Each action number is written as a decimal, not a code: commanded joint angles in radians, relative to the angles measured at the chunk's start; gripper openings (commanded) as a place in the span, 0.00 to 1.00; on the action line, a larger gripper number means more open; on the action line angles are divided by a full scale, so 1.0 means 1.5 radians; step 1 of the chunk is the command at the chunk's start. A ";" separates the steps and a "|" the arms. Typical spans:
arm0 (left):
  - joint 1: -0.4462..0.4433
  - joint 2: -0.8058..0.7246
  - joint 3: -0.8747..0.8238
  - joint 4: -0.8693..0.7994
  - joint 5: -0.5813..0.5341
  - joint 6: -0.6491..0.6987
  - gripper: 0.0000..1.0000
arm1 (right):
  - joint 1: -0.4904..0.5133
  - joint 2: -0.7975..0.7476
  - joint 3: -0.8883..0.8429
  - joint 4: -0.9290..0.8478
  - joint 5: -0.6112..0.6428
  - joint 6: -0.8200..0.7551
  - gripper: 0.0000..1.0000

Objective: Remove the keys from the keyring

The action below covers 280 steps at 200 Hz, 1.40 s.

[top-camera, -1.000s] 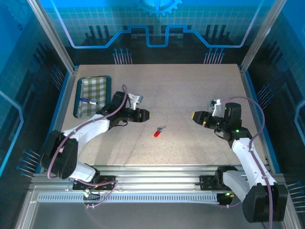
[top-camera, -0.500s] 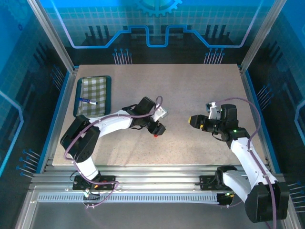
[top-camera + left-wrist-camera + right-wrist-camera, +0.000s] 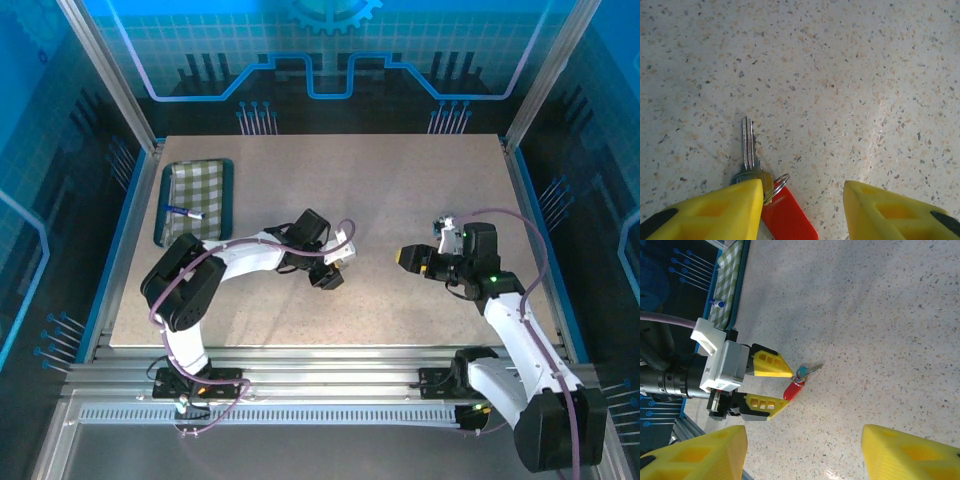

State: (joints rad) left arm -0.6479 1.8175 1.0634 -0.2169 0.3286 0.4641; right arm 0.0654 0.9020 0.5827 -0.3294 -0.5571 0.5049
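Observation:
A silver key (image 3: 747, 148) lies flat on the speckled table, joined by a small metal ring to the red keyring (image 3: 788, 217). My left gripper (image 3: 802, 194) is open and low over them. Its left finger (image 3: 720, 210) covers part of the key's head, and the red keyring lies between the two fingers, close to the left one. From the right wrist view the key (image 3: 811, 369) and the red keyring (image 3: 793, 389) sit just off the left gripper's (image 3: 786, 387) fingertips. My right gripper (image 3: 805, 442) is open, empty and well short of them. From above, the left gripper (image 3: 335, 270) faces the right gripper (image 3: 408, 256).
A green checked tray (image 3: 206, 180) holding a blue-and-white pen (image 3: 184, 211) sits at the back left of the table. The left arm's forearm (image 3: 255, 258) stretches across the table's middle. Aluminium rails (image 3: 320, 385) run along the near edge.
The left arm has swung right from near the tray and come down over the key and red keyring, hiding them from above. The right gripper has edged slightly toward the near edge.

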 commanded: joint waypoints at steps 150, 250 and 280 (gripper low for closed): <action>-0.014 0.066 0.100 -0.092 -0.047 0.002 0.45 | 0.006 -0.020 -0.009 0.025 -0.014 0.030 0.64; -0.030 0.117 0.159 -0.163 -0.089 -0.014 0.37 | -0.006 -0.026 -0.007 0.026 -0.028 0.030 0.65; -0.030 0.119 0.162 -0.167 -0.093 -0.019 0.27 | -0.009 -0.022 -0.005 0.030 -0.030 0.030 0.65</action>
State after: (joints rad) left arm -0.6827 1.9778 1.2839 -0.4175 0.2024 0.4507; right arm 0.0639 0.8761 0.5812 -0.2977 -0.5766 0.5426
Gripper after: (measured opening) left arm 0.313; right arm 0.649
